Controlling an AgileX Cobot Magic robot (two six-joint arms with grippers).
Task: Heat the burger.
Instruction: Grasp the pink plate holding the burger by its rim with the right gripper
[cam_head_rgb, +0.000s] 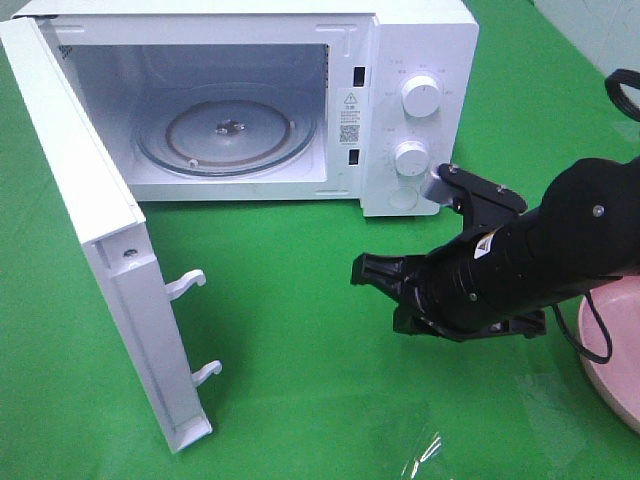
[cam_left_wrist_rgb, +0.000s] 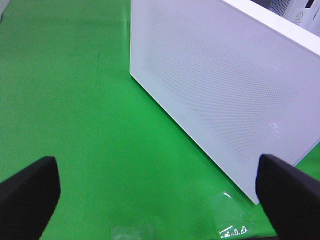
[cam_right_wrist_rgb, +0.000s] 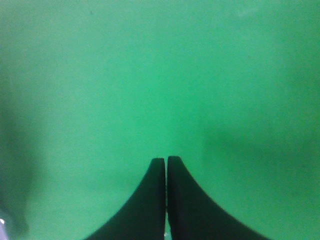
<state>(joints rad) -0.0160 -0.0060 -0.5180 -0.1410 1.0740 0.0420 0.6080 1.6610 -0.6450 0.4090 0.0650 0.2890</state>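
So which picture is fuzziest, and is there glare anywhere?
Right wrist view: soft all over, the green cloth blurred, the shut right gripper a dark shape. Left wrist view: sharp on the microwave door. Exterior high view: small shiny glints on the cloth near the bottom edge.

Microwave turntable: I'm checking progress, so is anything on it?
No, the glass turntable sits bare inside the open microwave.
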